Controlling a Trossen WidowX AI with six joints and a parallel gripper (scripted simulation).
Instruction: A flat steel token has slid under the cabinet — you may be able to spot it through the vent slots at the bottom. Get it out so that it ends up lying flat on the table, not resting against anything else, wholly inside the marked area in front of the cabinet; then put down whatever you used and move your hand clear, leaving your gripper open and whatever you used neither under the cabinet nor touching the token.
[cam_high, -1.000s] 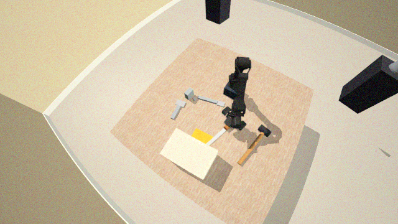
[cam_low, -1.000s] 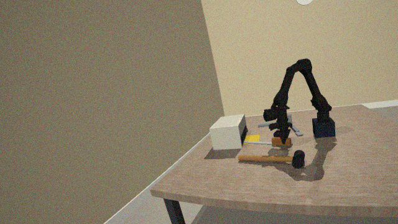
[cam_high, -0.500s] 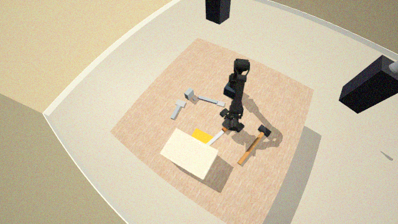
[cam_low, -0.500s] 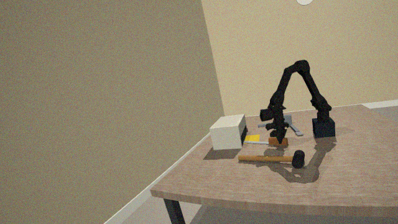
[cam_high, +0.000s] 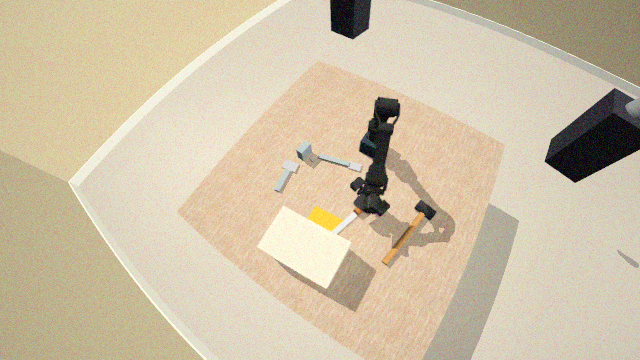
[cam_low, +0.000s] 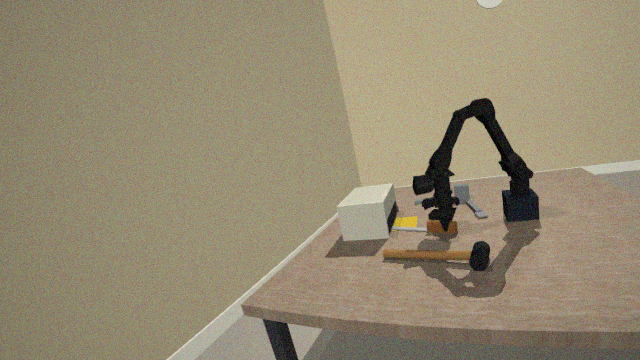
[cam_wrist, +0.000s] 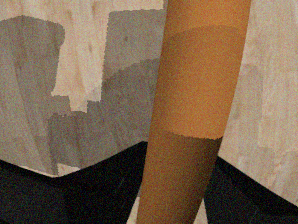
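The white cabinet stands on the table, with the yellow marked area in front of it. My gripper is shut on the orange handle of a long tool. The tool's thin pale blade lies low beside the marked area and reaches the cabinet's front; its far end is hidden by the cabinet. The wrist view shows only the handle between the fingers. The steel token and the vent slots cannot be made out in any view.
A hammer with an orange shaft and black head lies on the near side of the gripper in the exterior view. A grey block, a grey bar and a short T-shaped grey piece lie on the other side.
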